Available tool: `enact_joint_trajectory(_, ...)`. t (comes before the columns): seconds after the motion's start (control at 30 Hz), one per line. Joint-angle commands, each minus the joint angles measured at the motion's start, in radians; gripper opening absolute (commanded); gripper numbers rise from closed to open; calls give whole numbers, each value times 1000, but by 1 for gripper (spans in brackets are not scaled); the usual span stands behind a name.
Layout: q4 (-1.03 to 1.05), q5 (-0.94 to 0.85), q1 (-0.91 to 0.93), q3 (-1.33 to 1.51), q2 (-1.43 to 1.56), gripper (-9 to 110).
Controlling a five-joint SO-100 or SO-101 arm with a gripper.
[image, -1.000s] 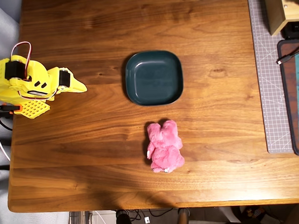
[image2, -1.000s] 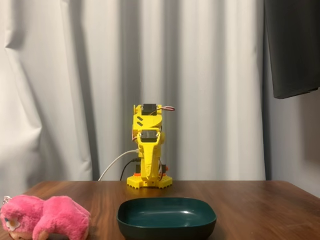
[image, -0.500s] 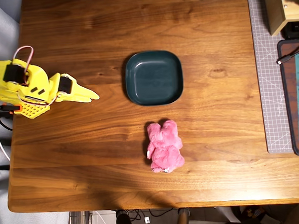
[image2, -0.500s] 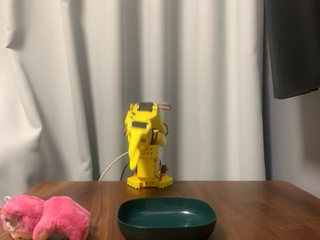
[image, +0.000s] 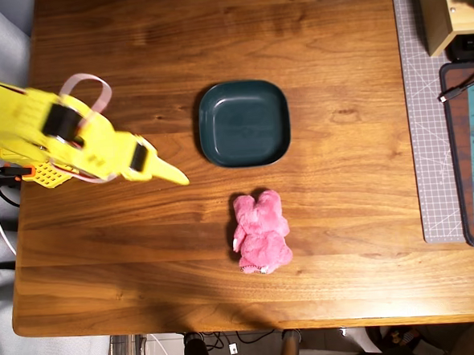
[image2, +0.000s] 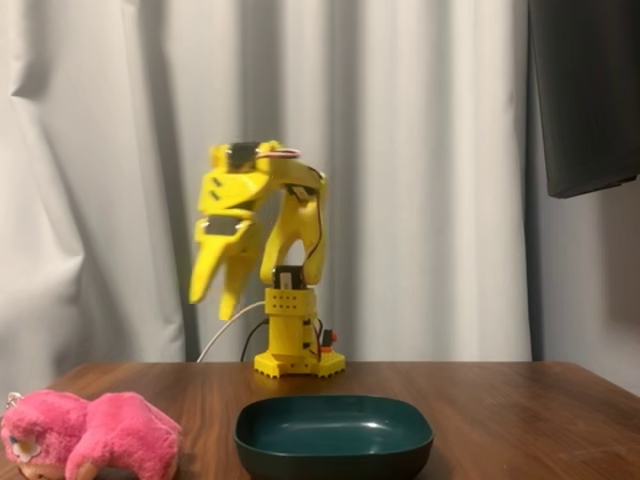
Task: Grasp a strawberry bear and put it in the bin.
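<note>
Gripper (image2: pixel 215 297) hangs high above the table (image: pixel 145 255), holding nothing; its two fingers show a narrow gap in the fixed view, though motion blur softens them. Strawberry bear (image: pixel 260 231) lies just near of the bin (image: pixel 243 122), its face cut off at the fixed view's left edge.
</note>
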Motion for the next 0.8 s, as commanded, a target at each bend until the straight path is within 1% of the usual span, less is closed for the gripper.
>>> enact_joint_trajectory(0.0,112,11,-5,-282,-209,35)
enact_joint_trajectory(0.23,241,64,41,-690,-451,35)
enact_joint_trajectory(0.47,259,80,112,-965,-624,37)
enact_joint_trajectory(0.6,236,91,130,-1101,-715,37)
enact_joint_trajectory(0.77,97,110,123,-1115,-721,36)
